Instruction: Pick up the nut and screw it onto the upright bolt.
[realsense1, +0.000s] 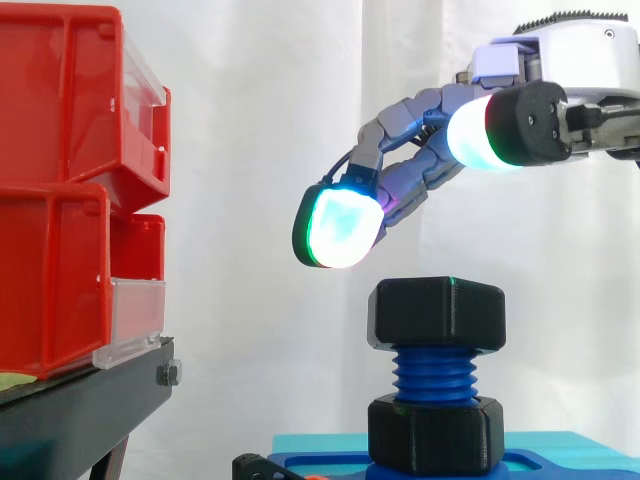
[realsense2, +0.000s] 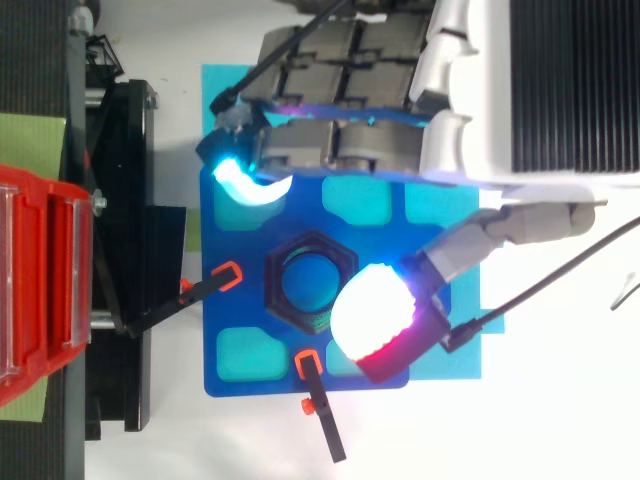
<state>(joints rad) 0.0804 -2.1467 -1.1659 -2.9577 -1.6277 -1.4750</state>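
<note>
White curtain (realsense1: 250, 120) behind, hand (realsense1: 410, 125) hovers loosely spread (holding nothing) above nut (realsense1: 437, 313) atop bolt (realsense1: 436, 372).

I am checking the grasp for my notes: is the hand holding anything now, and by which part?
Nothing is held. The hand hangs open above the nut on the blue bolt, and its fingertips are clear of the nut.

The nut (realsense1: 437, 314) is black, the bolt (realsense1: 435, 373) blue, the bins (realsense1: 60, 110) red, the curtain (realsense1: 270, 90) white.
</note>
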